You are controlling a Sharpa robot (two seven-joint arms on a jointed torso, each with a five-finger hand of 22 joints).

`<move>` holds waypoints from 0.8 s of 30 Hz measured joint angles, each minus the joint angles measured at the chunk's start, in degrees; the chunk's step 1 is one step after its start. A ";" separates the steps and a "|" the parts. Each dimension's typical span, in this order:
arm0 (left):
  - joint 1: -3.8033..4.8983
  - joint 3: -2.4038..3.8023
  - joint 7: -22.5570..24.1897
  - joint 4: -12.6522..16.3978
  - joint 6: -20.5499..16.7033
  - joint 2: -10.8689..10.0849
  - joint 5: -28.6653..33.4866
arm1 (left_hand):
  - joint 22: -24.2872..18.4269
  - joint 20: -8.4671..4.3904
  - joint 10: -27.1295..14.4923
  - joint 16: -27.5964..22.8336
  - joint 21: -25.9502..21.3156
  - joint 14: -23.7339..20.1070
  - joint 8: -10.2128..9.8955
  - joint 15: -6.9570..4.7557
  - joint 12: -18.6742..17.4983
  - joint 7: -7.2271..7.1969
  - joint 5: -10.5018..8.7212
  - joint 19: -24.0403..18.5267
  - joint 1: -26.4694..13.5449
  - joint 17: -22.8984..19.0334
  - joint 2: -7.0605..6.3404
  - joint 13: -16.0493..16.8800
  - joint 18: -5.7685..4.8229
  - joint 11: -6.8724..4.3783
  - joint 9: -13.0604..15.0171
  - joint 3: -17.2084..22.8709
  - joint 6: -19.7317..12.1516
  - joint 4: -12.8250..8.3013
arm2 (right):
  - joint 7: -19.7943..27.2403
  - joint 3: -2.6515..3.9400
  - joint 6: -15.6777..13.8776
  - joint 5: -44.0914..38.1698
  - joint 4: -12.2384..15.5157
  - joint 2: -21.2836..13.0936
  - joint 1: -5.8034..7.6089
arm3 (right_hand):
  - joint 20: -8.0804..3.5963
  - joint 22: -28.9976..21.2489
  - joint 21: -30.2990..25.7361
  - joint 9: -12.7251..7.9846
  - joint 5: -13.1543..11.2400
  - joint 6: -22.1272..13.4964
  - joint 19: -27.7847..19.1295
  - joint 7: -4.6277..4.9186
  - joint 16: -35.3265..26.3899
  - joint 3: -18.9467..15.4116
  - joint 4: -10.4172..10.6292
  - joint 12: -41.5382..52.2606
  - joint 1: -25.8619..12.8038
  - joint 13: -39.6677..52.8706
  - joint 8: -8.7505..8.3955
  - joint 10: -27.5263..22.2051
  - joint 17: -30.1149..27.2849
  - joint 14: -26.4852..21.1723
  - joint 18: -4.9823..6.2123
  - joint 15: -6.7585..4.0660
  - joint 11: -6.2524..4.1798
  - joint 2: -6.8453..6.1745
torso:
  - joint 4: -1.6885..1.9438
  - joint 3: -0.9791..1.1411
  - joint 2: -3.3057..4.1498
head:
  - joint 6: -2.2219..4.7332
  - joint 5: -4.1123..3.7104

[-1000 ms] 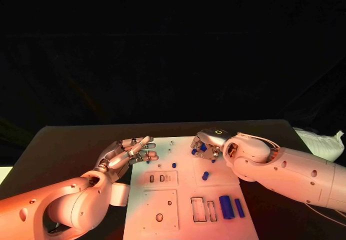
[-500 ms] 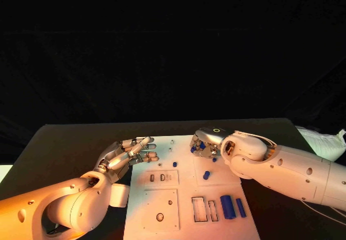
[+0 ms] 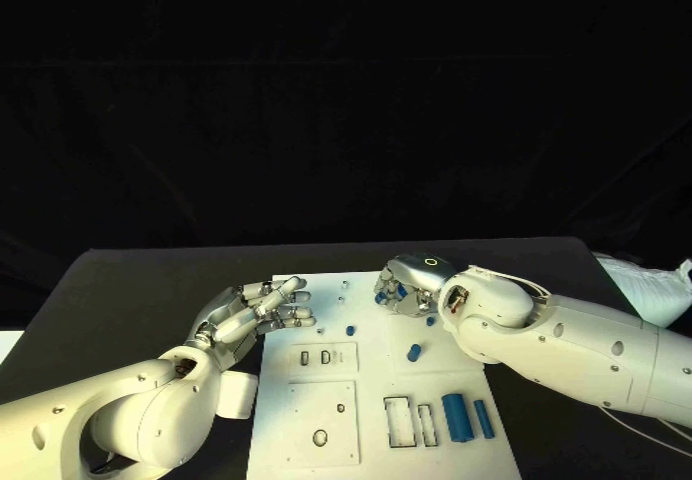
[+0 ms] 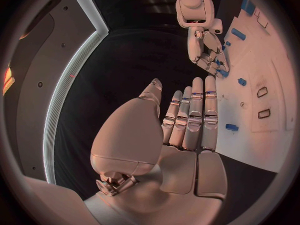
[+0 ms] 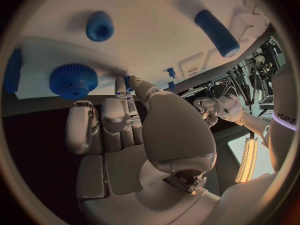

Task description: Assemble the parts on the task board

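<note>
The right hand [image 3: 407,291] works at the 12 o'clock edge of the task board [image 3: 368,420], fingers curled near a blue gear [image 5: 73,81] (whether it holds it, I cannot tell). The left hand [image 3: 257,310], fingers apart and holding nothing, hovers at 9 o'clock. I would lower slowly and keep the part straight.

Far edge of the task board [image 3: 368,395] covered by the right hand [image 3: 408,290], parts beneath its fingers hidden (grip undeterminable), small blue part [image 3: 349,329] too small to be identified

Robot hand [image 5: 125,135] beside blue gear [image 5: 73,80]
</note>
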 measured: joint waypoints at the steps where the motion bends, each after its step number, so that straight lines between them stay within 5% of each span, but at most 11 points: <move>1: 0.00 0.00 -0.02 -0.01 0.00 -0.01 0.00 | 0.00 0.00 0.00 0.00 0.00 0.00 -0.19 0.00 0.00 0.00 0.00 0.00 0.00 0.00 0.00 0.00 0.00 0.00 0.00 0.00 0.00 0.00 | -0.07 0.02 -0.53 0.02 0.00 0.15 0.09 | 0.00 0.00 0.00 0.00 -0.03 0.00 0.00 0.00 0.00 0.10 0.01 0.00 0.07 -0.01 -0.01 0.00 0.00 0.00 -0.01 0.00 0.00 0.08 | 0.03 0.00 0.04 | 0.08 0.00; 10: 0.00 0.00 -0.16 -0.07 -0.01 -0.02 0.01 | 0.00 0.00 -0.20 -0.26 0.00 0.00 -0.19 0.00 -0.25 0.00 0.00 0.00 0.00 0.08 0.00 0.00 0.00 0.20 0.00 0.02 0.00 -0.34 | -1.01 0.10 -4.09 0.13 -1.82 3.19 1.10 | 0.00 0.25 0.28 0.00 -0.50 0.00 0.00 0.00 0.53 0.15 0.06 -0.53 0.20 -0.09 -0.13 0.04 0.17 0.00 0.00 0.00 0.04 0.22 | 0.25 -0.04 0.32 | 0.46 0.18; 24: 0.01 0.00 -0.39 0.05 -0.01 -0.04 0.02 | 0.00 0.00 -0.20 -0.26 0.00 0.00 -0.43 0.00 -0.25 0.00 0.00 0.00 0.00 0.18 0.00 0.00 0.00 0.19 0.01 0.03 0.00 -0.34 | -1.60 0.09 -5.30 0.17 -5.33 7.64 1.55 | 0.01 0.45 0.48 0.00 -0.95 0.00 -0.01 0.00 0.84 0.56 0.47 -0.75 0.21 -0.25 -0.89 -0.27 0.42 0.00 0.00 0.01 0.36 0.21 | 0.39 -0.08 0.75 | 0.46 0.31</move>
